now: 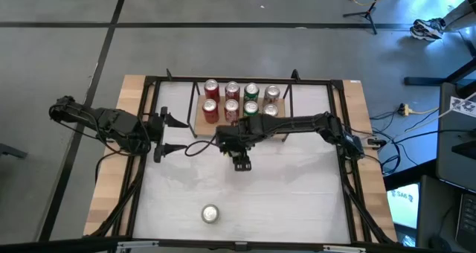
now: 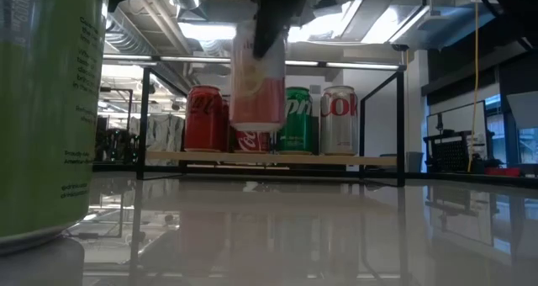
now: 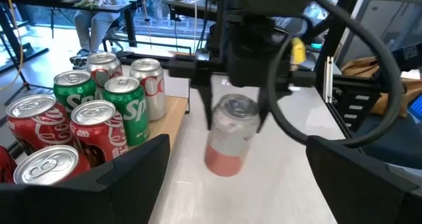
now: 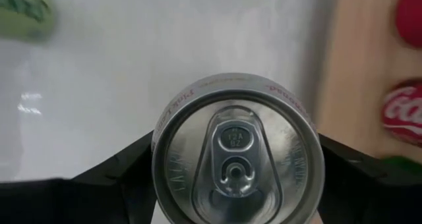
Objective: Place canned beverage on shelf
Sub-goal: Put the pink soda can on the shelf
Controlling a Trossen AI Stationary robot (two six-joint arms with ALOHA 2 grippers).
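Note:
My right gripper (image 1: 240, 162) is shut on a white-and-pink can (image 2: 256, 84) just in front of the shelf, near the table's middle. The can also shows in the left wrist view (image 3: 231, 135) and the right wrist view (image 4: 237, 151). The shelf (image 1: 201, 124), a light-wood board in a black wire frame, stands at the far middle. Several red, green and silver cans (image 1: 241, 100) stand on it. My left gripper (image 1: 168, 134) is open and empty at the table's left, facing the held can. My right gripper pinches the can's upper side wall (image 3: 214, 122), just below the top rim, between its two fingers (image 4: 122, 165). The fingers come from above and point down, one on each side. The can hangs about upright, lifted clear of the table (image 2: 256, 122).
A green can (image 1: 210, 213) stands on the white tabletop near the front edge and fills the left of the low view (image 2: 42, 109). The table's black frame rails (image 1: 149, 97) run around the work area. A seated person shows in the room beyond (image 3: 92, 13).

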